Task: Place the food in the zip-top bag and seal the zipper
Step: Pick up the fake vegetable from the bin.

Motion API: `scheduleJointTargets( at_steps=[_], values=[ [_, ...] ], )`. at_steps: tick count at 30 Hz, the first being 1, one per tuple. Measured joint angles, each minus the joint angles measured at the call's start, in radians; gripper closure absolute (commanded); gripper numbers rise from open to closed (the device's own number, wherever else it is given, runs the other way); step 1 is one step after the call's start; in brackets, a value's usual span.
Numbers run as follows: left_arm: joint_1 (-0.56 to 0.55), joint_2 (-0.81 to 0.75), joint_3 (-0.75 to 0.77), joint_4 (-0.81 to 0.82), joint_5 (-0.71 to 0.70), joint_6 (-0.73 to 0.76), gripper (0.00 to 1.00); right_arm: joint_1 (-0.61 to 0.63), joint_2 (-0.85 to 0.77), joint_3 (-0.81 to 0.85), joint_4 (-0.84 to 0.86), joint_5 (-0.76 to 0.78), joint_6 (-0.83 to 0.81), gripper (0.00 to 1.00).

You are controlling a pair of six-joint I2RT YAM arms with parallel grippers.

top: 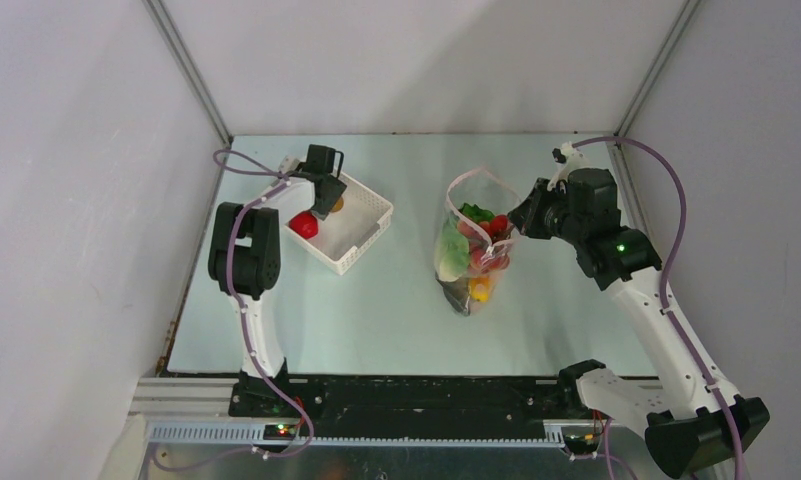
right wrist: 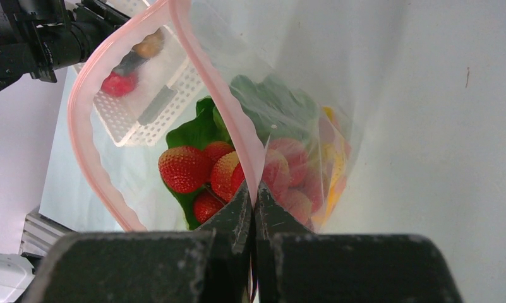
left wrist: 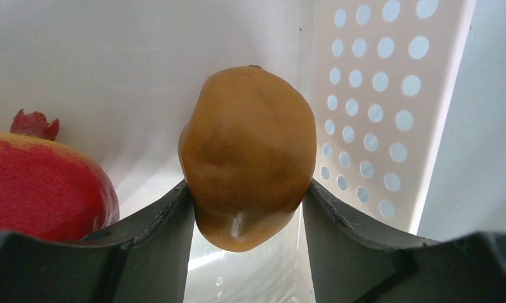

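The clear zip-top bag stands mid-table with its mouth open, holding red strawberries, a green leaf and yellow and orange pieces. My right gripper is shut on the pink zipper strip at the bag's right rim; it also shows in the top view. My left gripper is inside the white basket, shut on a brown toy food. A red pomegranate toy lies just left of it, and shows in the top view.
The basket's perforated wall is close to the right of my left fingers. The basket sits at the table's far left, about a hand's width from the bag. White enclosure walls surround the table.
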Motion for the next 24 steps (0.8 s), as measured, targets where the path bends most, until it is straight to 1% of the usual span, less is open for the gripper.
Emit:
scheduleJointTargets(
  at_steps=[2,5,10,14,19,24],
  values=[
    [0.000,-0.003,-0.004,0.005,0.002,0.007,0.74,0.000,0.000,0.000,0.000,0.000,0.000,0.97],
    [0.000,-0.028,-0.027,0.010,0.012,0.018,0.77,0.000,0.000,0.000,0.000,-0.001,0.000,0.97],
    [0.000,-0.155,-0.110,0.039,0.029,0.043,0.81,0.000,0.000,0.000,0.000,-0.010,0.000,0.97],
    [-0.003,-0.281,-0.162,0.064,0.047,0.074,0.82,0.000,-0.002,0.000,0.001,-0.017,0.001,0.97],
    [-0.025,-0.423,-0.183,0.086,0.067,0.140,0.82,0.000,-0.004,0.000,0.008,-0.019,0.006,0.97],
    [-0.100,-0.544,-0.190,0.127,0.113,0.238,0.81,0.000,-0.012,-0.002,0.022,-0.021,0.015,0.97]
  ],
)
